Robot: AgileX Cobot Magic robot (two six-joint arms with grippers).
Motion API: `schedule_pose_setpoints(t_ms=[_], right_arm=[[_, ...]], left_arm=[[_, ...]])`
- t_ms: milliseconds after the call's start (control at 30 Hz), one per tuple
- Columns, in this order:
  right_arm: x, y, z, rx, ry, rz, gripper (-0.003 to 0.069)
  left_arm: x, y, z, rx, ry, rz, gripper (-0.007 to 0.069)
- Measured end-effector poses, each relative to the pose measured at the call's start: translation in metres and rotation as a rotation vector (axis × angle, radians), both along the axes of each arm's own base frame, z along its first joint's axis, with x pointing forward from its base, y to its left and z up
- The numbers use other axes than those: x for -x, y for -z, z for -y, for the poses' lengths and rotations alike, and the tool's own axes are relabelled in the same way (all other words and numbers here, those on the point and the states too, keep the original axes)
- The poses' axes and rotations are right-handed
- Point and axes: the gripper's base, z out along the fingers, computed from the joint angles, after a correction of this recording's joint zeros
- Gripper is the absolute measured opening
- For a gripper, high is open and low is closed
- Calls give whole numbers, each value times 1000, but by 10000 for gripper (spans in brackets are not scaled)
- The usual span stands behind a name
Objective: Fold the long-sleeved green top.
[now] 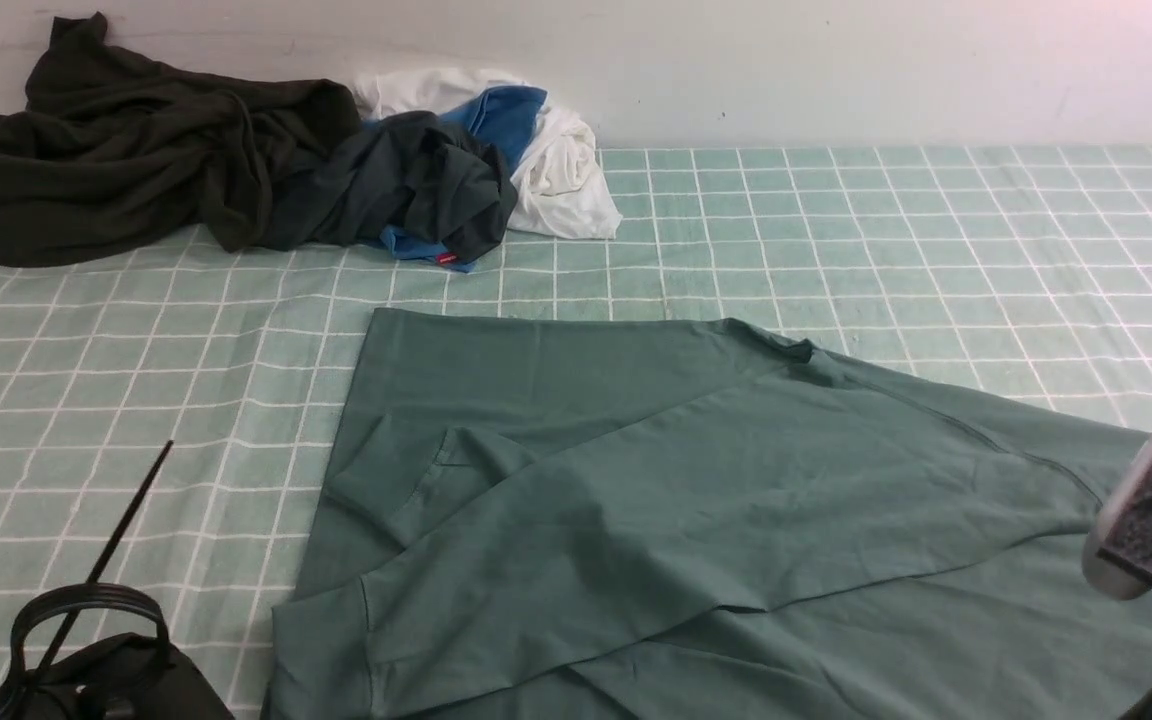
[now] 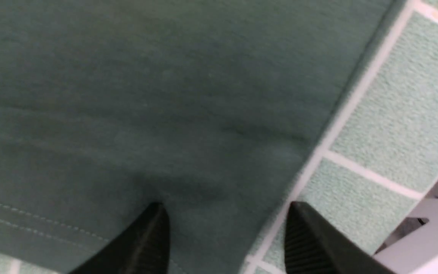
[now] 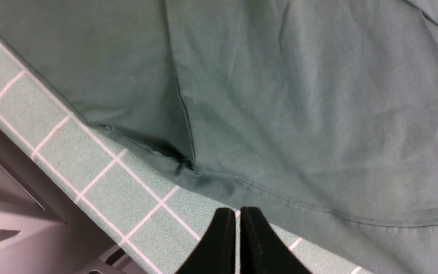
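Note:
The green long-sleeved top [image 1: 696,500] lies spread on the green checked cloth [image 1: 936,230], with a sleeve folded across its body and a cuff [image 1: 386,490] at its left side. In the left wrist view my left gripper [image 2: 226,207] is open just above the top's [image 2: 146,106] side edge, one finger over the fabric and the other over the cloth. It holds nothing. In the right wrist view my right gripper [image 3: 238,210] is shut and empty. It hovers at the top's [image 3: 299,114] stitched hem. The logo print is hidden.
A dark olive-black garment [image 1: 136,150] is heaped at the back left, beside a dark grey one [image 1: 426,180] and a white-and-blue garment [image 1: 546,150]. A wall runs behind them. The table's near edge [image 3: 25,167] shows in the right wrist view.

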Motion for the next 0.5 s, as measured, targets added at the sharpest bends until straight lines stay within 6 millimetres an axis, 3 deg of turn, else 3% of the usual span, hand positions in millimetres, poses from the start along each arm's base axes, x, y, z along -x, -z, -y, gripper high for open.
schedule_pose_setpoints(t_ms=[400, 500], right_arm=[[0, -1, 0, -2, 0, 3, 10], [-1, -1, 0, -1, -6, 7, 10]], left_arm=[[-5, 1, -1, -21, -49, 51, 241], [-6, 1, -1, -20, -47, 58, 139]])
